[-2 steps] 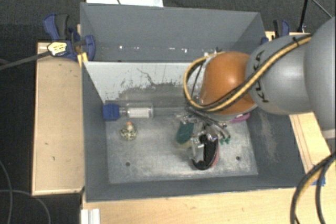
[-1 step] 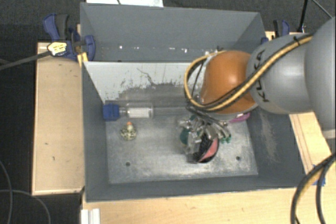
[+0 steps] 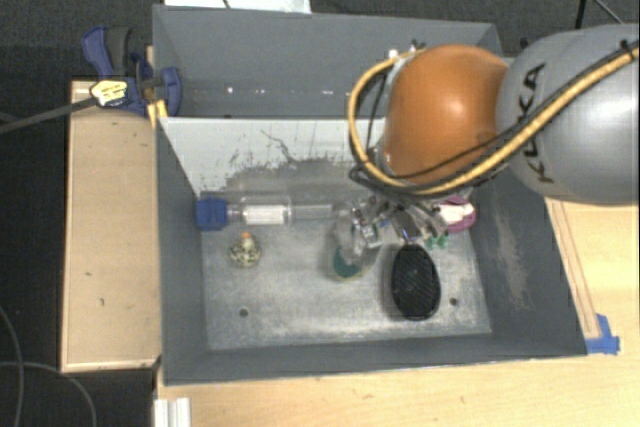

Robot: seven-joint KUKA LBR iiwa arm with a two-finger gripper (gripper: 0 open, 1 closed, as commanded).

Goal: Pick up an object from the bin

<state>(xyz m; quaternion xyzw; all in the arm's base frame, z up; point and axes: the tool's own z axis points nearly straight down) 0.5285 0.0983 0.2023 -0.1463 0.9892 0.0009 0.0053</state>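
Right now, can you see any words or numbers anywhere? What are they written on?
"KUKA": black letters on the grey arm, running sideways.
No words or numbers can be read on the tube, the black oval thing or the bin.

Even, fairly bright light from above; pale glare streaks the bin's back wall [image 3: 262, 147] beyond the hand [image 3: 385, 233], soft shadow pools beneath it, the orange cover [image 3: 440, 105] gleams
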